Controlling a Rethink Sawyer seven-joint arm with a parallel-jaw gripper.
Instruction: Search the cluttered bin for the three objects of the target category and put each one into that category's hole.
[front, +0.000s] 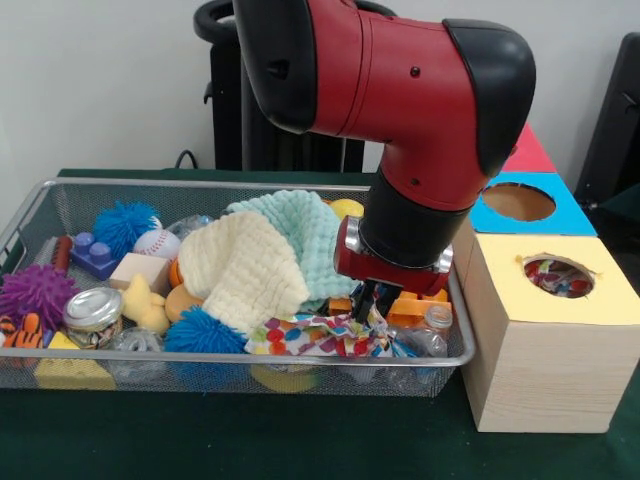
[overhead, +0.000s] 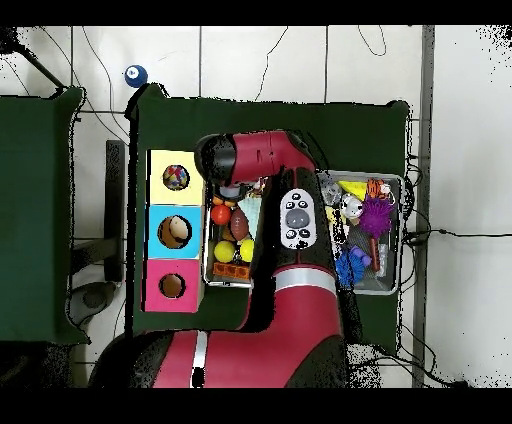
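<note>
My gripper is down inside the wire bin, at its right end, and touches a polka-dot cloth by the front wall. Below the wrist the jaws stand closed. A cream knitted cloth and a mint green cloth lie heaped in the middle, just left of the gripper. To the right of the bin stands a yellow-topped wooden box; its hole shows something multicoloured inside. In the overhead view the arm covers the gripper and the middle of the bin.
Spiky balls, a baseball, a tin, a yellow duck, orange bricks and a clear bottle crowd the bin. Behind the yellow box are a blue box and a red box.
</note>
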